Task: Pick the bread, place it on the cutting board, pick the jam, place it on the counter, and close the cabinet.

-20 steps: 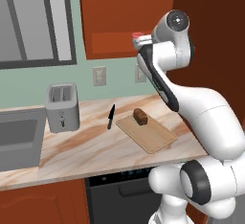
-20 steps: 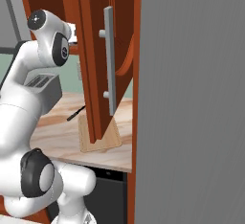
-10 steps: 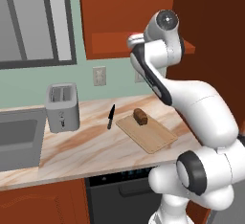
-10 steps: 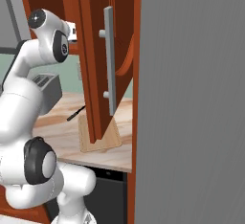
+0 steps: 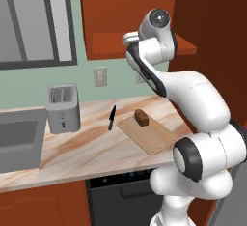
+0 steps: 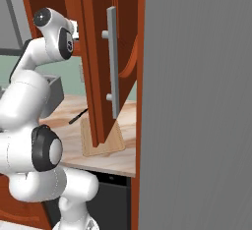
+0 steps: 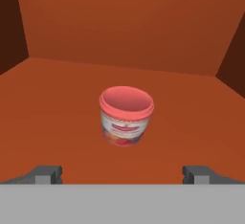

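Observation:
The jam [image 7: 126, 115], a pale jar with a pink-red rim, stands upright on the cabinet's shelf [image 7: 57, 113], a little ahead of my gripper [image 7: 123, 175]. The gripper is open, its fingertips [image 7: 48, 174] wide apart on either side, touching nothing. The arm reaches up into the reddish-brown cabinet [image 5: 140, 7]. The cabinet's door [image 6: 101, 62] stands open, with its grey handle [image 6: 112, 67] facing the right base view. The dark brown bread [image 5: 142, 118] lies on the light wooden cutting board [image 5: 154, 138], which rests on the marble-patterned counter [image 5: 87, 145].
A black knife [image 5: 112, 118] lies on the counter left of the board. A silver toaster [image 5: 62, 106] stands further left, and a sink [image 5: 17, 140] sits at the left edge. A grey wall [image 6: 197, 101] bounds the right side beside the open door.
The arm's upper joints and hand have shifted left, and the hand sits further in over the cabinet shelf. The gripper has stayed open. Bread, board and door have not moved.

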